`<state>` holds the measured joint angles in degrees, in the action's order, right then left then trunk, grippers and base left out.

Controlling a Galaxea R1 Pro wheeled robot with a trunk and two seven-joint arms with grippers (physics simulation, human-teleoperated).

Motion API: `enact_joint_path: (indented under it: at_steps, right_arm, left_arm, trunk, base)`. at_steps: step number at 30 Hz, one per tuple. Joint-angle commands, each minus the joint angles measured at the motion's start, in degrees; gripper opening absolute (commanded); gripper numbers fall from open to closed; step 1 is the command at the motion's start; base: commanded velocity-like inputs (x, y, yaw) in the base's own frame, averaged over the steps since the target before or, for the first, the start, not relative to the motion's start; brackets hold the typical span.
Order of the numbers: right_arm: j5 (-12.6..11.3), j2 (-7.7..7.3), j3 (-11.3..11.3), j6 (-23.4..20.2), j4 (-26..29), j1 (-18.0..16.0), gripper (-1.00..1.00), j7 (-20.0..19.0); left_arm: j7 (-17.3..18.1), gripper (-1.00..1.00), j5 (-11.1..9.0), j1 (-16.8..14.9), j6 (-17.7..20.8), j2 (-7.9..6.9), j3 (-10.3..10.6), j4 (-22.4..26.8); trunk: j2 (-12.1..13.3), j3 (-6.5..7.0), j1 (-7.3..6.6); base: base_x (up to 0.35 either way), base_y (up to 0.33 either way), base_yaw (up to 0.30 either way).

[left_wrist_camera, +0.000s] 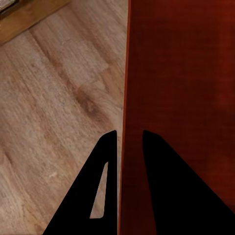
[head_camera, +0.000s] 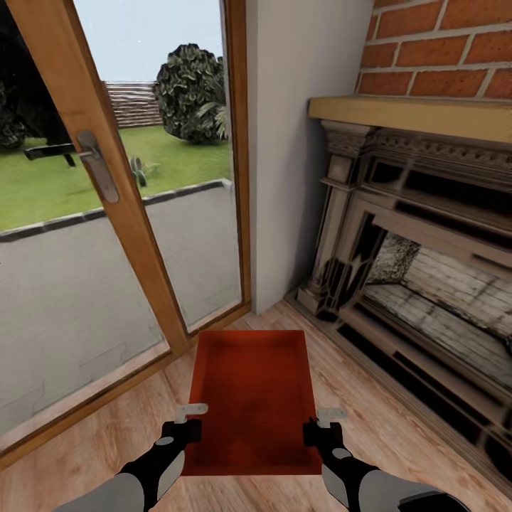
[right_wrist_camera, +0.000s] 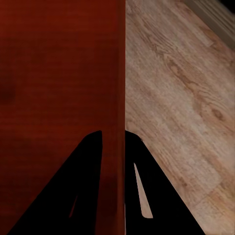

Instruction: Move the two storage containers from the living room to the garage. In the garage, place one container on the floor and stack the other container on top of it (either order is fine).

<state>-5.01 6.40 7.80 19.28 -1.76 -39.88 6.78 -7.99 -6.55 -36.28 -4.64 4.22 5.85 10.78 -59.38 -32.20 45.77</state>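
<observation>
Red-orange container (head_camera: 252, 398) walls pinched by both tools.

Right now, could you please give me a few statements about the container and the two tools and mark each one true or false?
1. The left tool has a finger on each side of the long wall of the storage container. True.
2. The right tool hangs open well away from the container. False: it straddles the opposite long wall, which stands between its fingers.
3. The container holds stacked boxes. False: its inside is bare.
4. The fireplace stands to the robot's right, under a red brick wall. True.
5. The floor beneath is dark concrete. False: it is light wood plank.
</observation>
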Motion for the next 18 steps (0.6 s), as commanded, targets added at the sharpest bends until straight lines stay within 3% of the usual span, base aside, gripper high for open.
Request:
enact_joint_path:
  at_steps: [1, 18]
  right_arm:
    - [-1.50, 0.01, -0.54, 0.58, 0.00, -0.11, -1.00, 0.78]
    - [-1.50, 0.00, -0.52, 0.59, 0.00, -0.11, -1.00, 0.78]
  left_arm:
    - [-1.07, -1.00, -0.70, -0.02, -0.19, -1.05, -0.14, -0.26]
    - [-1.07, -1.00, -0.73, -0.02, -0.19, -1.05, -0.14, -0.30]
  trunk:
    - [-0.03, 0.05, 0.00]
    - [-0.03, 1.63, 0.00]
  base:
    - [0.000, 0.000, 0.000]
    - [0.000, 0.000, 0.000]
